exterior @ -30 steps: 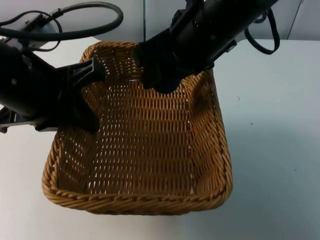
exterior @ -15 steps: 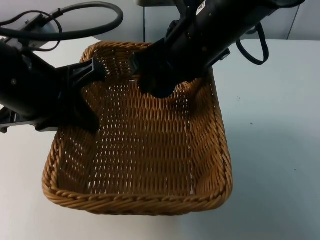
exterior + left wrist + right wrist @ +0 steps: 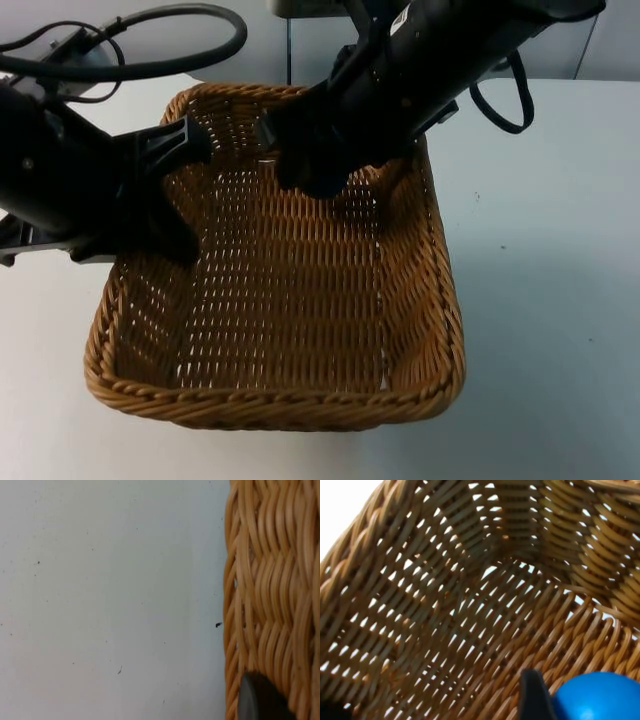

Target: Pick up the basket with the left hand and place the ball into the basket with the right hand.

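no writing could be read anywhere. the woven basket point(image 3: 290, 300) sat over the white surface point(image 3: 540, 250), its left wall pinched by the left claw point(image 3: 175, 195), a fingertip point(image 3: 257, 700) pressed against the wicker. the right claw point(image 3: 310, 165) hung above the basket's far end, clamped around the blue ball point(image 3: 600, 697).

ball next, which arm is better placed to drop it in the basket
Right. The right gripper is over the basket with the blue ball at its fingertip; the left gripper is at the basket's left rim.
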### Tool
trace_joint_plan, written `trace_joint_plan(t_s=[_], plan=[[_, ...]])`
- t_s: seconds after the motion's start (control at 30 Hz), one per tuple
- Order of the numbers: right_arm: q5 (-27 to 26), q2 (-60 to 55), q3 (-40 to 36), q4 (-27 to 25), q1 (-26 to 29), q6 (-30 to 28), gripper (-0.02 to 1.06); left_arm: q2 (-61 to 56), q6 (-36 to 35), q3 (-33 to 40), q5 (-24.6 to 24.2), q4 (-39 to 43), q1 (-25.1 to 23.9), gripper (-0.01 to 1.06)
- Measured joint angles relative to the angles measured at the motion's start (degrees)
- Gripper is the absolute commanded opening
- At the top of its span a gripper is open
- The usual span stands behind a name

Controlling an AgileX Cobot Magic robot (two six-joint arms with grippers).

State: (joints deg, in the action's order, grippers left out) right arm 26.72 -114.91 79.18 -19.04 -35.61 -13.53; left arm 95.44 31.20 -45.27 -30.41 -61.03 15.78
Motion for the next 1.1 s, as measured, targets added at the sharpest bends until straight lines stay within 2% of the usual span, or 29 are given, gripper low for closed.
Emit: trace_joint_plan(t_s=[0.27,0.33,0.37,0.47,0.5,1.1], plan=[[0.01,0.0,0.0,0.0,0.0,-0.04,0.38,0.0,0.0,0.0,0.0,0.0,0.0,0.0],[0.01,0.0,0.0,0.0,0.0,-0.04,0.45,0.0,0.0,0.0,0.0,0.0,0.0,0.0],[0.01,0.0,0.0,0.0,0.0,-0.04,0.45,0.0,0.0,0.0,0.0,0.0,0.0,0.0],[0.01,0.0,0.0,0.0,0.0,-0.04,0.59,0.0,0.0,0.0,0.0,0.0,0.0,0.0],[0.01,0.0,0.0,0.0,0.0,-0.04,0.61,0.0,0.0,0.0,0.0,0.0,0.0,0.0],[-0.39,0.43,0.0,1.09,0.0,-0.13,0.63,0.0,-0.12,0.13,0.0,-0.13,0.0,0.0]])
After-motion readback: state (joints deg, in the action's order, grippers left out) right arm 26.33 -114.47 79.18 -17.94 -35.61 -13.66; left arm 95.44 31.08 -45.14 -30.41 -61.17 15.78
